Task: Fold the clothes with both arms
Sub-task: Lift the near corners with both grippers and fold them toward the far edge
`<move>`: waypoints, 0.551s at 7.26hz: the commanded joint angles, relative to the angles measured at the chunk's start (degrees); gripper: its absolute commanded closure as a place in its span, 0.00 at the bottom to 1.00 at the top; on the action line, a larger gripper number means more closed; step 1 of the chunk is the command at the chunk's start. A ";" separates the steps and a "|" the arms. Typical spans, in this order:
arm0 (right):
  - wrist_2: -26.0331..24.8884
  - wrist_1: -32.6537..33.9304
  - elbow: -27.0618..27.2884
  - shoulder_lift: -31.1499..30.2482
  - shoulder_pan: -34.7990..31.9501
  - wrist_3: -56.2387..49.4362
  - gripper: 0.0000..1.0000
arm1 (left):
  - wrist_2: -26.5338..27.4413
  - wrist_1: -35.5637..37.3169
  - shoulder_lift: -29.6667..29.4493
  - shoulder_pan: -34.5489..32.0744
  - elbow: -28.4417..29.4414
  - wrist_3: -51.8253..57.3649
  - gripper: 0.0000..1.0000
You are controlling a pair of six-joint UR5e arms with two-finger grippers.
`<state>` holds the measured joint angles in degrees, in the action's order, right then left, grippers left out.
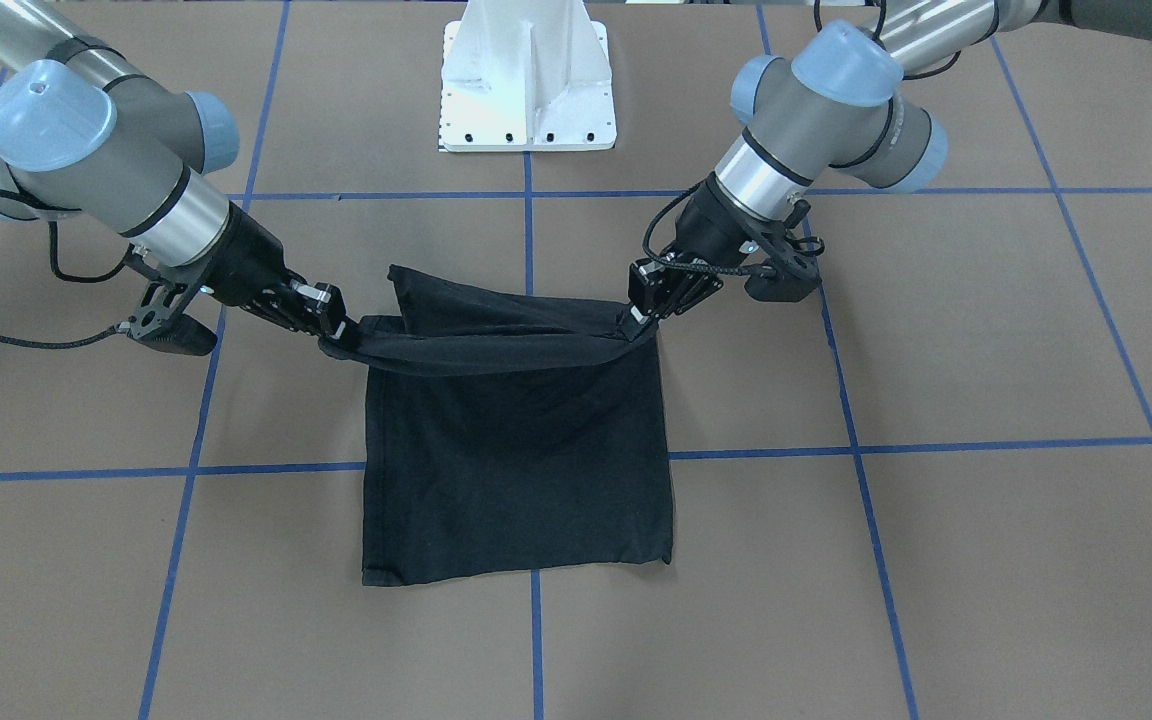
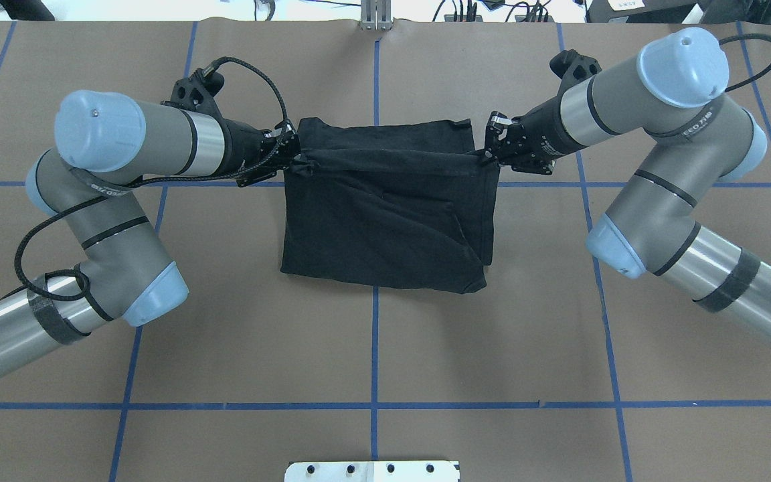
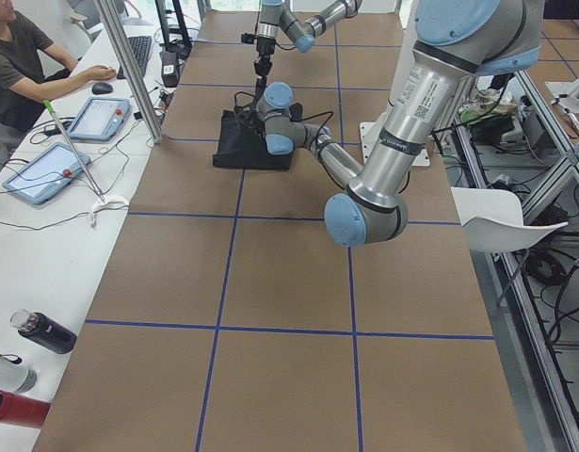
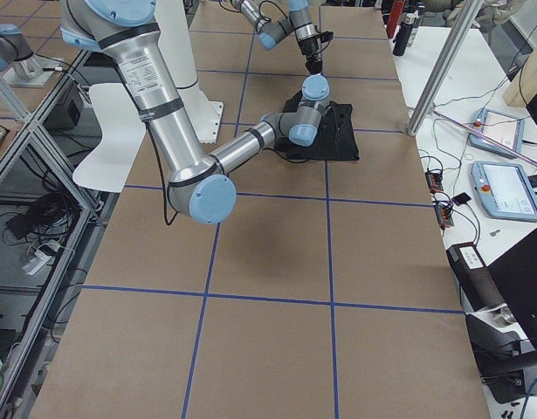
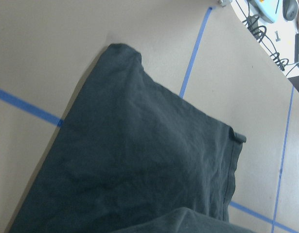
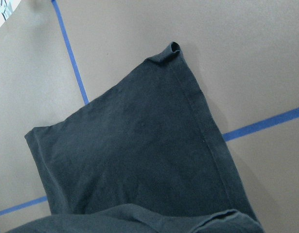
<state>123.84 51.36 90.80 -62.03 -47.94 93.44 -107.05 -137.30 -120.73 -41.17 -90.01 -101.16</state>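
Shirt (image 1: 516,470), which we judge soft, light and limp, lies midway between the side edges of the table (image 1: 986,560); left gripper (image 1: 641,318) and right gripper (image 1: 336,325) each pinch closed on one end of its raised fold, sensible corner holds.

Left tool (image 2: 291,161) and right tool (image 2: 486,155) point inward toward each other, low, each clamped tight on the T-shirt (image 2: 385,221) along its raised edge.

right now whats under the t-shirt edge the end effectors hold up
The rest of the black T-shirt, lying flat on the brown table. Anything beneath that cloth is covered.
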 commanded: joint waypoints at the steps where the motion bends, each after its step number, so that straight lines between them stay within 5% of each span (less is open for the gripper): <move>1: -2.36 -0.03 -2.56 1.73 -0.14 -0.01 1.00 | 0.08 -5.32 -1.43 -2.76 6.93 0.00 1.00; 4: -4.65 -0.12 -6.68 4.80 -0.05 -0.01 1.00 | 0.35 -9.89 -6.97 -4.09 16.08 0.00 1.00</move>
<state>119.91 51.25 85.56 -58.39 -48.06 93.43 -106.83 -144.55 -126.46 -44.74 -76.94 -101.16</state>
